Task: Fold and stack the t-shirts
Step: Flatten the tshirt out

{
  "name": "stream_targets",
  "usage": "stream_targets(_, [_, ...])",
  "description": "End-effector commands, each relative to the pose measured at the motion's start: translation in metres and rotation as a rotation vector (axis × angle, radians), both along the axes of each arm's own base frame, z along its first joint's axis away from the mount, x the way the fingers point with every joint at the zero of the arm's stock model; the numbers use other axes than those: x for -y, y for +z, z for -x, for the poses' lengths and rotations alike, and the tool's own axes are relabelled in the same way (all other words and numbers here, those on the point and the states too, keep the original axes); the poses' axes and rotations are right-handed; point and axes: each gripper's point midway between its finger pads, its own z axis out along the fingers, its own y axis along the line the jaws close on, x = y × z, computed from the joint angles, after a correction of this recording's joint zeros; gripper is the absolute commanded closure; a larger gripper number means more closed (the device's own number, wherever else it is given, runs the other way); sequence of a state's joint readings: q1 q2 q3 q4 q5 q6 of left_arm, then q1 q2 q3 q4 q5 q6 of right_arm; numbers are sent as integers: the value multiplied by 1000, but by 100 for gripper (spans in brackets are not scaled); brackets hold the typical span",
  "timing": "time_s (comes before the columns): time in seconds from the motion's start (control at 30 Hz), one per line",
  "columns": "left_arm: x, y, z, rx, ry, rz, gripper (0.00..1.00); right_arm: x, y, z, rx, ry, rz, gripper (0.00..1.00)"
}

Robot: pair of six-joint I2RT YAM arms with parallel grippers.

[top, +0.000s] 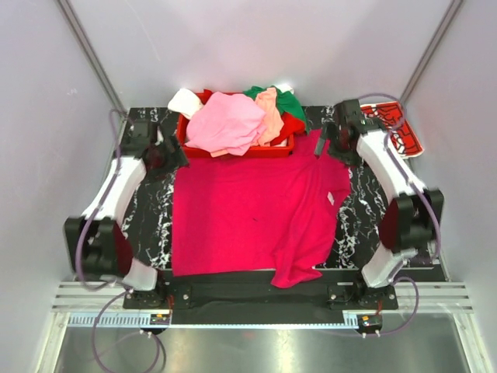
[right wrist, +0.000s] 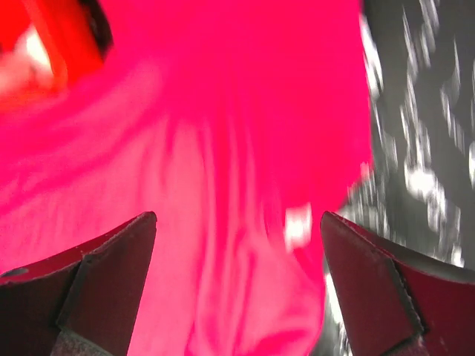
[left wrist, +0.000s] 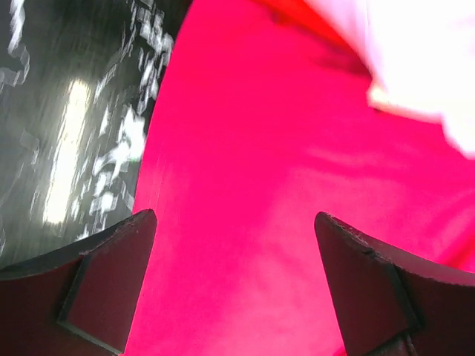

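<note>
Two arms rise from the near edge, one on each flank of the black marbled table (top: 359, 221). Between them the magenta tee (top: 248, 210) lies spread out and covers most of the tabletop. Its left part is flat. Its right side is doubled over in loose folds, with a corner hanging off the near edge and a small white tag (right wrist: 298, 225) showing near the right hem.

The left gripper (left wrist: 234, 222) is over the tee's far left edge, right where cloth meets bare table. Its fingers are spread wide and hold nothing. The right gripper (right wrist: 239, 219) is over the tee's far right part, also fully spread with nothing held. In the top view its wrist blocks that corner of the shirt.

Farther back, a red basket (top: 272, 149) touches the tee's far edge. A pink tee (top: 227, 122) is piled on top and drapes over the front wall. Peach (top: 269, 113) and green (top: 291, 102) ones are to the right of it, and a white one (top: 185, 102) spills off the left.

At the far right corner is a red piece with white print (top: 402, 132), probably another tee, partly hidden by the right arm.
</note>
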State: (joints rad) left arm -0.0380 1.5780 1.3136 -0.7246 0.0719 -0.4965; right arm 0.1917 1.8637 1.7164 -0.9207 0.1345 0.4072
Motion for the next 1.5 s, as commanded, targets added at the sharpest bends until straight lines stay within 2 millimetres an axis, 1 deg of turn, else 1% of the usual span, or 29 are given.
stream_targets(0.0, [14,-3,50,-1,-57,29,5,-4,10,74,-6,-113,-128,0])
stream_targets(0.03, [24,-5,59,-1,-86,39,6,-7,-26,110,-107,-145,-158,0])
stream_targets(0.07, [30,-9,69,-8,-95,54,6,-16,-33,128,-126,-134,-185,0])
stream_targets(0.1, [34,-15,84,-15,-107,62,6,-19,-28,145,-97,-157,-214,0])
stream_targets(0.13, [43,-17,92,-9,-140,69,6,-17,-55,175,-164,-177,-198,0])
stream_targets(0.17, [45,-19,99,-12,-142,72,6,-28,-60,189,-162,-155,-219,1])
stream_targets(0.2, [47,-22,110,-10,-149,74,6,-36,-56,201,-138,-173,-267,3])
stream_targets(0.23, [50,-22,115,-7,-161,78,6,-38,-73,221,-178,-177,-264,5])
stream_targets(0.27, [52,-22,119,-6,-161,87,6,-51,-74,236,-185,-134,-274,7])
stream_targets(0.33, [55,-17,127,12,-172,94,7,-54,-91,257,-232,-162,-272,8])
stream_targets(0.43, [58,-9,131,31,-184,100,7,-53,-111,269,-264,-182,-269,12])
stream_targets(0.57, [59,-5,135,38,-196,102,7,-47,-131,270,-309,-191,-201,24])
stream_targets(0.6, [60,-5,137,39,-198,108,7,-42,-133,272,-322,-195,-168,31])
stream_targets(0.63, [61,-5,136,43,-199,114,7,-40,-132,268,-311,-196,-151,59])
stream_targets(0.7, [62,-10,138,40,-201,120,7,-38,-131,269,-311,-203,-141,90])
stream_targets(0.73, [62,-12,137,40,-205,117,7,-34,-128,268,-299,-222,-127,100])
stream_targets(0.77, [62,-15,137,29,-209,118,8,-25,-124,275,-310,-238,-89,100])
stream_targets(0.83, [63,-17,135,25,-213,115,8,-10,-109,274,-272,-295,-36,100])
stream_targets(0.87, [63,-16,133,30,-219,111,8,0,-97,274,-221,-301,-16,100])
stream_targets(0.93, [61,-14,132,32,-219,103,8,7,-78,268,-143,-381,-36,100])
stream_targets(0.97, [60,-11,130,40,-222,97,8,17,-70,276,-134,-427,-19,100])
stream_targets(1.03, [59,-10,131,37,-228,83,8,41,-49,271,-48,-516,58,100])
stream_targets(1.1, [58,-8,129,47,-232,78,8,61,-42,276,-49,-575,112,100])
stream_targets(1.13, [56,-9,129,41,-235,73,8,60,-43,274,-55,-585,85,100])
stream_targets(1.17, [56,-11,129,32,-237,73,8,62,-43,273,-51,-609,74,95])
stream_targets(1.2, [56,-13,130,28,-240,71,8,65,-42,272,-52,-633,67,40])
stream_targets(1.23, [57,-14,131,23,-243,77,8,66,-42,270,-49,-636,66,1])
stream_targets(1.4, [58,-15,138,26,-246,92,7,53,-42,271,-118,-520,53,0])
stream_targets(1.47, [61,-15,144,19,-239,123,8,26,-48,282,-163,-430,-31,0])
